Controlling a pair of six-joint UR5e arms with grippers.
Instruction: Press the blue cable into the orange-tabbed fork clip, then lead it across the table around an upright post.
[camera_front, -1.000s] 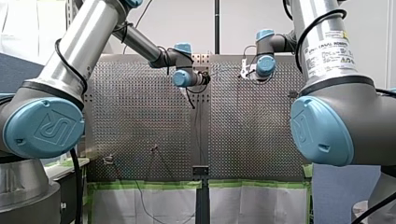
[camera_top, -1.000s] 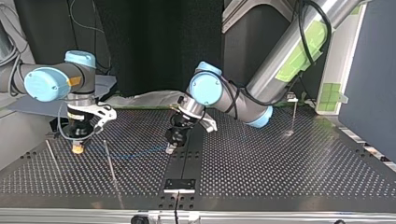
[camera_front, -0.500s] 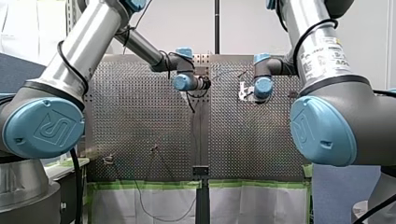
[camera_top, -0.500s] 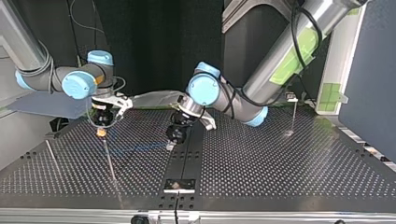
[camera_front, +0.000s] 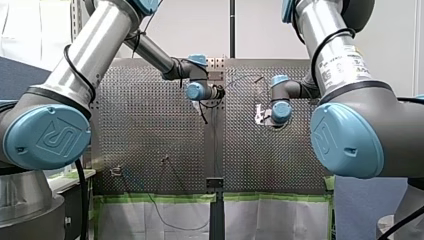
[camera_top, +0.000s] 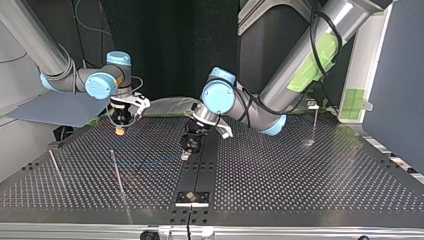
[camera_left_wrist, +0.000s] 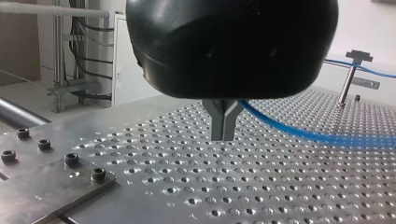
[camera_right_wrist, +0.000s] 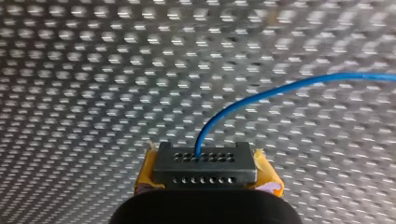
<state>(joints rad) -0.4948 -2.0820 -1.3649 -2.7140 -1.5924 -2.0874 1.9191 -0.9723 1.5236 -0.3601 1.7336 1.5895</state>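
Black, rounded left gripper (camera_left_wrist: 222, 134): tapered metal fingers (camera_left_wrist: 215, 119) closed together above the perforated metal table (camera_left_wrist: 261, 186). Thin blue cable (camera_left_wrist: 299, 134): issues from beside the fingers and trails off across the table. Upright metal post with flat cap (camera_left_wrist: 348, 77): well beyond. Black cap screws (camera_left_wrist: 71, 159): beside, on a plain plate (camera_left_wrist: 32, 193).

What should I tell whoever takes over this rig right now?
My right claw: shut on the black connector block at the blue cable's end, raised over the perforated table.
My left claw: shut, apparently pinching the cable further along, low over the table's middle.
Done: cable held in both claws.
Left: fork clip not visible, so seating unconfirmed; the lead round the nearby upright post looks unfinished.
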